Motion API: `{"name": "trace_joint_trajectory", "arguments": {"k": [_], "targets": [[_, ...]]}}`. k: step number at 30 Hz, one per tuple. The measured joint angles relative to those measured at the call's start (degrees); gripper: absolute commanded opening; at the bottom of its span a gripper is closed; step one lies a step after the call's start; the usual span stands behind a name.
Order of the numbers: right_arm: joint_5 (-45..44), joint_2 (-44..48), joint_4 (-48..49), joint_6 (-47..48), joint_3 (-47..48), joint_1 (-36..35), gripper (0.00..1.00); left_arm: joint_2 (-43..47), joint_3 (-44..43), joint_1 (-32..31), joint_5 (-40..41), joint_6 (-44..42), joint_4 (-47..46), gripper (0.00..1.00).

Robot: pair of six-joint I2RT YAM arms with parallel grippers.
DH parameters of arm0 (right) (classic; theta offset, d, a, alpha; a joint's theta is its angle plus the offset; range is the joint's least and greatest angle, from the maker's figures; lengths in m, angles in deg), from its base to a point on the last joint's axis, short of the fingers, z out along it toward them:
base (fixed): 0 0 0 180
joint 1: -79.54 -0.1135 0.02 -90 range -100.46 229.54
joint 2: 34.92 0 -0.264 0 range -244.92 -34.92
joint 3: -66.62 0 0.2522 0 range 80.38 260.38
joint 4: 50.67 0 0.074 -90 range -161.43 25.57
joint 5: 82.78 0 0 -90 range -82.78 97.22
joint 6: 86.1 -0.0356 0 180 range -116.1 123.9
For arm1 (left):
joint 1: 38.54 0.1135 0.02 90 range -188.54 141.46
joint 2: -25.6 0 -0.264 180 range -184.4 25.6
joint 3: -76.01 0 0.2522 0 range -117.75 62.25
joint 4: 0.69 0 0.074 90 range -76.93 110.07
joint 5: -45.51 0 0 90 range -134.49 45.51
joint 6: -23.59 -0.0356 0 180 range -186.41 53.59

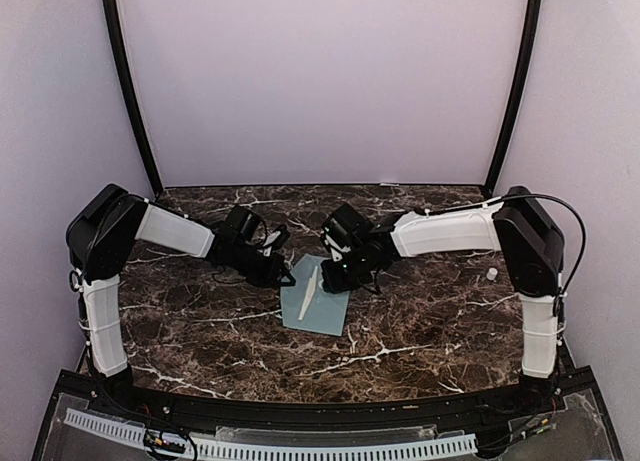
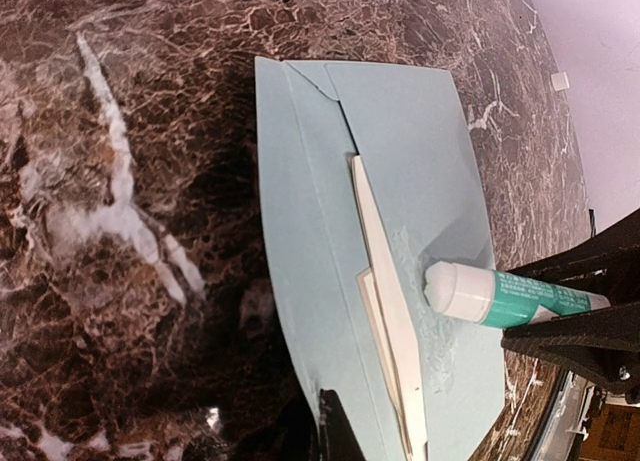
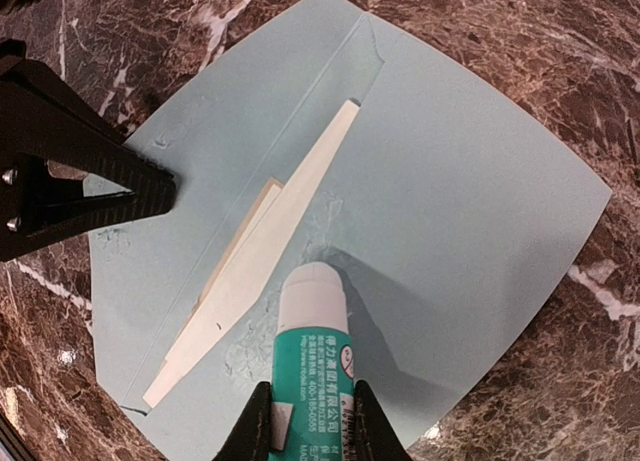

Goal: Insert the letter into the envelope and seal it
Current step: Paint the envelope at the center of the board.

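Right pincer (image 3: 305, 421) clamps glue stick (image 3: 312, 331) on envelope (image 3: 480, 181) beside flap (image 3: 290, 201); closed left pincer (image 3: 168, 189) pins envelope edge

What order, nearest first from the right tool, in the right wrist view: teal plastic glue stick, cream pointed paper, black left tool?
1. teal glue stick: held in it.
2. cream pointed paper: just left.
3. black left tool: far upper left.

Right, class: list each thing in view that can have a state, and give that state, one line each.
envelope: flat on the table, unsealed, glue smeared beside its flap
flap: open, partly raised
glue stick: uncapped, tip down on the envelope
right gripper: shut on the glue stick
left gripper: shut, holding nothing, tip at the envelope's edge
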Motion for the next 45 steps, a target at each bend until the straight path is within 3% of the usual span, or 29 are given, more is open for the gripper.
{"name": "trace_joint_trajectory", "arguments": {"k": [27, 45], "targets": [[-0.1, -1.8, 2.2, 2.1, 1.6, 1.5, 0.00, 0.0, 0.0, 0.0, 0.0, 0.0, 0.0, 0.00], [-1.7, 2.1, 2.8, 0.1, -3.8, -3.8, 0.00, -0.1, -0.1, 0.0, -0.8, 0.0, 0.7, 0.00]]}}
